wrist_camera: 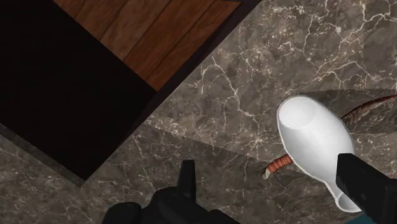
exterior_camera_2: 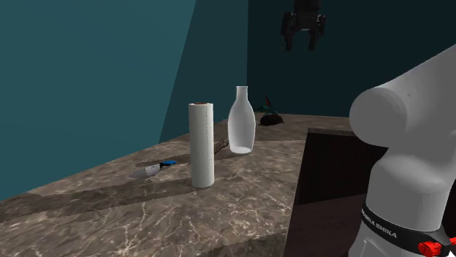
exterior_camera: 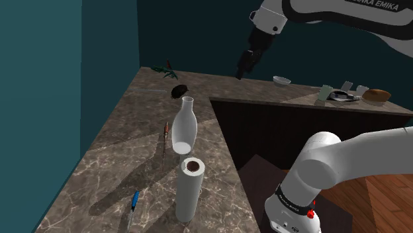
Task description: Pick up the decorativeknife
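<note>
Your gripper (exterior_camera_2: 301, 42) hangs high over the marble counter (exterior_camera: 119, 152), fingers spread wide with nothing between them. The decorative knife (exterior_camera: 164, 140), slim and reddish-brown, lies flat just beside the white bottle (exterior_camera: 184, 126). Come down on the side away from the bottle, set the fingers across its narrow width, and don't mistake it for the blue-handled knife (exterior_camera: 134, 200) near the white roll (exterior_camera: 188, 188). The only clear writing is "FRANKA EMIKA" on the arm (exterior_camera: 344, 16).

Found a bottle (exterior_camera: 185, 126) upright on the counter (exterior_camera: 112, 145), a paper roll (exterior_camera: 190, 188) standing nearer in the shoulder view. Saw a knife (exterior_camera: 164, 139) lying just left of the bottle there, a second knife (exterior_camera: 134, 200) left of the roll.
</note>
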You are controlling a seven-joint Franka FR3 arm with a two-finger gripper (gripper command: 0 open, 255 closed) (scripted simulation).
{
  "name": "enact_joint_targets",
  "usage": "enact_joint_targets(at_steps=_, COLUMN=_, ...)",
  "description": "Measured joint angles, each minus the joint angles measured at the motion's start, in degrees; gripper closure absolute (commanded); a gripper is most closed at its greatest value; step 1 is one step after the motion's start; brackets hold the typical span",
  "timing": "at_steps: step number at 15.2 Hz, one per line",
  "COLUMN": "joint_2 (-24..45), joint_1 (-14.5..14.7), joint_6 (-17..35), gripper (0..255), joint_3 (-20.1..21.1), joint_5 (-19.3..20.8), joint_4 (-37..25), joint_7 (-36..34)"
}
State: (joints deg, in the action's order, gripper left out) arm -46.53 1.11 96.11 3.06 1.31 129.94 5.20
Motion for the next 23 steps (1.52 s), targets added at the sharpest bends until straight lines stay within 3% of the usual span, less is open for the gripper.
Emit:
enact_joint_targets(at_steps=3, joint_2=1.47, joint_1=-0.3, joint_6=1.21, gripper=0, joint_3=1.35, joint_5=-0.69, joint_4=0.42, joint_7=-2.43)
enact_joint_targets(at_steps=9, joint_2=8.64, joint_1=-1.72, joint_6=7.62, gripper=0, joint_3=7.24, joint_5=-3.46, joint_4=2.76, joint_7=-13.81)
enact_joint_targets(at_steps=16, joint_2=20.48, joint_1=-3.66, joint_6=14.84, gripper=0, joint_3=13.87, joint_5=-5.26, joint_4=1.69, joint_7=-27.67)
enact_joint_targets(at_steps=23, joint_2=35.65, joint_1=-5.49, joint_6=21.57, gripper=0, joint_3=19.26, joint_5=-3.87, joint_4=-3.06, joint_7=-42.06)
